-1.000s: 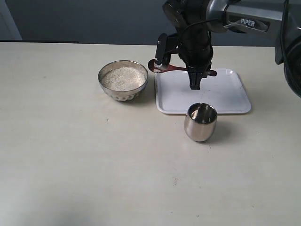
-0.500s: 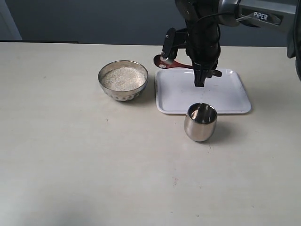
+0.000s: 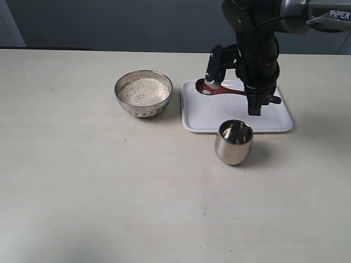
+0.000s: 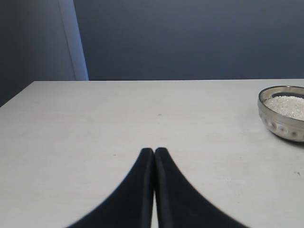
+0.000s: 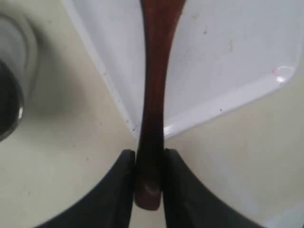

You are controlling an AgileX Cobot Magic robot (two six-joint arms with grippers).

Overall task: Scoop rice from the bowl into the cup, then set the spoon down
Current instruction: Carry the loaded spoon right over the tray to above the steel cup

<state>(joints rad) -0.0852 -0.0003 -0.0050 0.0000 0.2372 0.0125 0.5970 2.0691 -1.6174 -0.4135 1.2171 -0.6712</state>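
The steel bowl [image 3: 143, 93] holds a level heap of rice [image 3: 143, 90] left of centre on the table; it also shows in the left wrist view as the bowl [image 4: 284, 114] with rice [image 4: 288, 104]. The steel cup [image 3: 234, 142] stands upright in front of the white tray. My right gripper [image 3: 254, 108] [image 5: 148, 159] points down over the tray's right part, shut on the end of the spoon's handle. The dark wooden spoon [image 3: 220, 90] [image 5: 153, 90] lies roughly level above the tray, a few grains in its head. My left gripper [image 4: 154, 152] is shut and empty, held well above bare table.
A white rectangular tray [image 3: 211, 116] [image 5: 223, 52] lies behind the cup and right of the bowl. The cup's edge [image 5: 8, 95] shows beside the tray in the right wrist view. A dark wall runs along the table's far edge.
My right arm has carried the spoon rightwards, from beside the bowl's rim to above the tray behind the cup. Bowl, cup and tray have not moved.
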